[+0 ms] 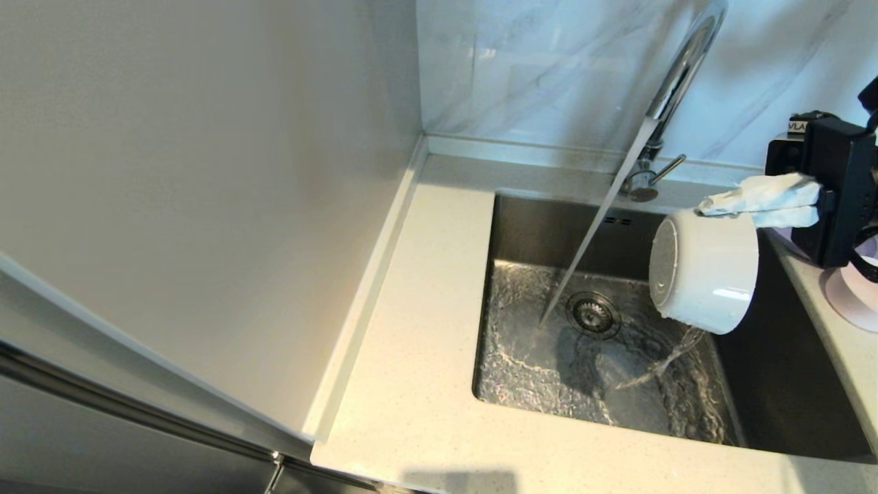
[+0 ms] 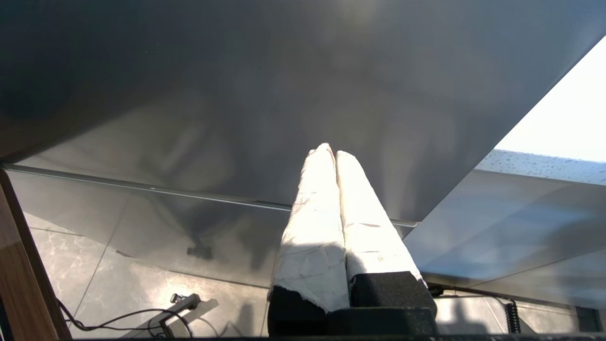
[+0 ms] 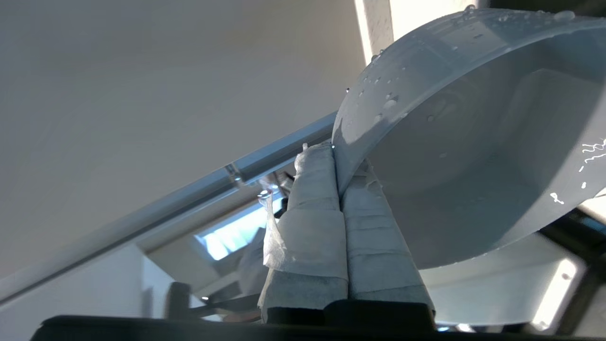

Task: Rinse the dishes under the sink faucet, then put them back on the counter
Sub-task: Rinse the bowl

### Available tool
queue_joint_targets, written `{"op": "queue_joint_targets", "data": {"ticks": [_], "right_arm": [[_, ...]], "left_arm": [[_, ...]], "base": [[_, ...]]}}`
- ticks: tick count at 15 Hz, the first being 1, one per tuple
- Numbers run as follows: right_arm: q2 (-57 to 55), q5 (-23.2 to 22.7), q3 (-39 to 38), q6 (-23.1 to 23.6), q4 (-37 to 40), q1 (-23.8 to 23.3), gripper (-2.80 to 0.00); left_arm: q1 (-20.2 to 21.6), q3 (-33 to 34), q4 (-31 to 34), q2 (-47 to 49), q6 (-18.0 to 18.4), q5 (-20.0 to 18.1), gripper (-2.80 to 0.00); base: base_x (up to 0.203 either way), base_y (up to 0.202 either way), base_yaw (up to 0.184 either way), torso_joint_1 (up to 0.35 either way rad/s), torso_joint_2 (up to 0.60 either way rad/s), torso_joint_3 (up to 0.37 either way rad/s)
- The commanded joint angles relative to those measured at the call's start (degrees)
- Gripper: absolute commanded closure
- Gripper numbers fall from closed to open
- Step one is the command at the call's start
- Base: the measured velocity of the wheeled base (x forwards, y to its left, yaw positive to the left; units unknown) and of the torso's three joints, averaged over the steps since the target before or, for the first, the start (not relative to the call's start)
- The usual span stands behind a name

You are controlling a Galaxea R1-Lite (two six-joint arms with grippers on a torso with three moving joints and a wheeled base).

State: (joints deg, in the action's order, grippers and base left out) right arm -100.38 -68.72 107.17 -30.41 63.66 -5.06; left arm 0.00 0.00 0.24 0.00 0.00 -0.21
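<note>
Right claw (image 1: 717,206) clamped on bowl (image 1: 706,271) rim, bowl tipped, water pouring into basin (image 1: 542,233). Faucet (image 1: 669,96) running. Left claw (image 2: 331,154) together, parked.

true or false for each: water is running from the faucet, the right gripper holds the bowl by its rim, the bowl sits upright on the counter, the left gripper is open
1. Water runs from the faucet into the sink. True.
2. The right gripper holds the bowl by its rim. True.
3. The bowl sits upright on the counter. False: it is held tipped on its side over the sink, water pouring out.
4. The left gripper is open. False: it is shut and empty.
</note>
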Motion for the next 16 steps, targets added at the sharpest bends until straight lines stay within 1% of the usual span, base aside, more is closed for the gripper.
{"op": "queue_joint_targets", "data": {"ticks": [1, 2, 3, 4, 6, 8, 9, 10, 11, 13, 16], "right_arm": [[-1.3, -0.2, 0.2, 3.1, -1.8, 0.0, 0.0], [-1.6, 0.2, -0.5, 5.3, -2.6, 0.0, 0.0], [-1.7, -0.9, -1.1, 5.9, -2.7, 0.0, 0.0], [-1.8, -2.6, -1.7, 5.9, -2.2, 0.0, 0.0], [-1.9, -8.1, -3.2, 6.0, 0.1, 0.0, 0.0], [-3.2, -10.8, 0.8, 5.7, 0.2, -0.8, 0.0], [-4.7, -12.5, 1.9, 5.5, 0.1, -1.7, 0.0], [-5.9, -13.0, 2.4, 5.4, -0.1, -2.1, 0.0], [-7.7, -13.1, 3.0, 5.5, -0.8, -2.7, 0.0], [-11.4, -12.0, 3.4, 5.6, -6.6, -3.9, 0.0], [-14.2, -3.4, 4.7, 5.2, -14.5, -6.1, 0.0]], "left_arm": [[0.0, 0.0, 0.0, 0.0, 0.0, 0.0, 0.0], [0.0, 0.0, 0.0, 0.0, 0.0, 0.0, 0.0], [0.0, 0.0, 0.0, 0.0, 0.0, 0.0, 0.0], [0.0, 0.0, 0.0, 0.0, 0.0, -0.1, 0.0], [0.0, 0.0, 0.0, 0.0, 0.0, 0.0, 0.0], [0.0, 0.0, 0.0, 0.0, 0.0, 0.0, 0.0], [0.0, 0.0, 0.0, 0.0, 0.0, 0.0, 0.0], [0.0, 0.0, 0.0, 0.0, 0.0, 0.0, 0.0], [0.0, 0.0, 0.0, 0.0, 0.0, 0.0, 0.0], [0.0, 0.0, 0.0, 0.0, 0.0, 0.0, 0.0], [0.0, 0.0, 0.0, 0.0, 0.0, 0.0, 0.0]], "base": [[0.0, 0.0, 0.0, 0.0, 0.0, 0.0], [0.0, 0.0, 0.0, 0.0, 0.0, 0.0], [0.0, 0.0, 0.0, 0.0, 0.0, 0.0], [0.0, 0.0, 0.0, 0.0, 0.0, 0.0], [0.0, 0.0, 0.0, 0.0, 0.0, 0.0], [0.0, 0.0, 0.0, 0.0, 0.0, 0.0], [0.0, 0.0, 0.0, 0.0, 0.0, 0.0], [0.0, 0.0, 0.0, 0.0, 0.0, 0.0], [0.0, 0.0, 0.0, 0.0, 0.0, 0.0], [0.0, 0.0, 0.0, 0.0, 0.0, 0.0], [0.0, 0.0, 0.0, 0.0, 0.0, 0.0]]}}
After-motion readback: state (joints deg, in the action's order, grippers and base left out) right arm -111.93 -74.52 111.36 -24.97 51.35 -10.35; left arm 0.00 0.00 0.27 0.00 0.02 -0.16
